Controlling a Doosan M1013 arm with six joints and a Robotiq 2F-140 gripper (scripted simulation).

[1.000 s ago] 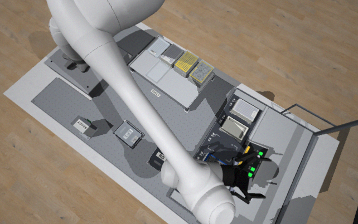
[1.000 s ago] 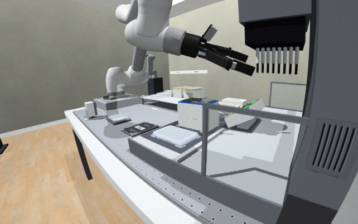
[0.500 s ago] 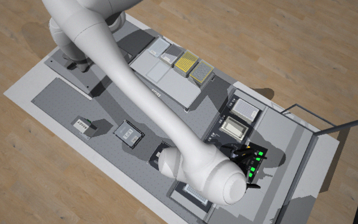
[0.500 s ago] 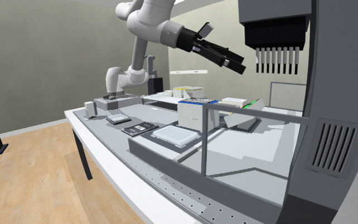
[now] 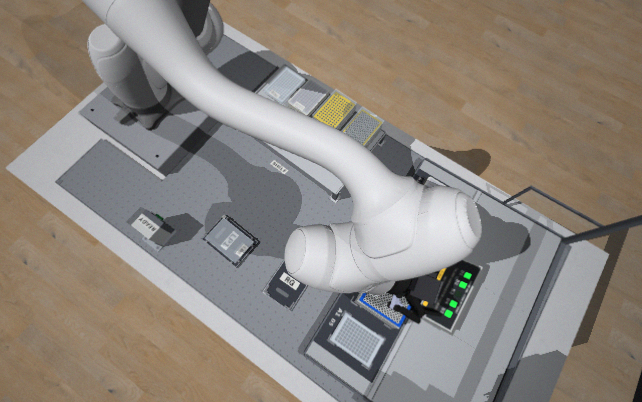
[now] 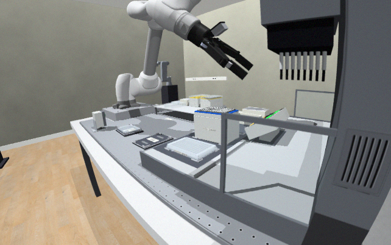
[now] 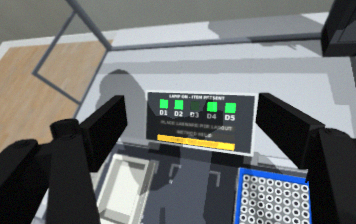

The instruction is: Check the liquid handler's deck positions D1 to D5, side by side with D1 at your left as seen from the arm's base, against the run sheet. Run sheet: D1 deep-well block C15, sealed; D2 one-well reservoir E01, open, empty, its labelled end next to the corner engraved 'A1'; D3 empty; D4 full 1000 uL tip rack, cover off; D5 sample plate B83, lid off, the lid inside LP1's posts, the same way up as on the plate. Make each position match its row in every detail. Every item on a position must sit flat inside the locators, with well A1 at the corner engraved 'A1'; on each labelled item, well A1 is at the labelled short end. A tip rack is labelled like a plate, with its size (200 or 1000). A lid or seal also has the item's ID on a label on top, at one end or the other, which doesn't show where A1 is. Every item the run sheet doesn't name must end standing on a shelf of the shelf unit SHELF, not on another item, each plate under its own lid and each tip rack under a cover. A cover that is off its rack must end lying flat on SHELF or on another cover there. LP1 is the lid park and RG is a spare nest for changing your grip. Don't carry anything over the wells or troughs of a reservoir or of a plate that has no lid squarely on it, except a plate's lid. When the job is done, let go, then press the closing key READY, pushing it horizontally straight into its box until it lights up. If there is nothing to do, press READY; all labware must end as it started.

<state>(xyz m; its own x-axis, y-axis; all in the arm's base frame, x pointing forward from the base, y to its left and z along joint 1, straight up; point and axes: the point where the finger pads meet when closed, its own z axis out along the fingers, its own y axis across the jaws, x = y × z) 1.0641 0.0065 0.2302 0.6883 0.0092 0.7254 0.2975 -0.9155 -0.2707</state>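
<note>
My gripper is open and empty, high above the deck and tilted down towards it; it also shows in the top view. In the wrist view my fingers frame the status panel, where the D1, D2, D4 and D5 lamps glow green and the D3 lamp is dark. Below it are a blue-rimmed tip rack without a cover, an empty nest and a white open reservoir. The uncovered sample plate sits in the end position. A lid lies in LP1. My arm hides D1 and D2 in the top view.
The shelf unit holds several items, two of them yellow-rimmed. The RG nest and the READY box stand on the table. The handler's pipetting head hangs right of my gripper. A grey rail fences the deck.
</note>
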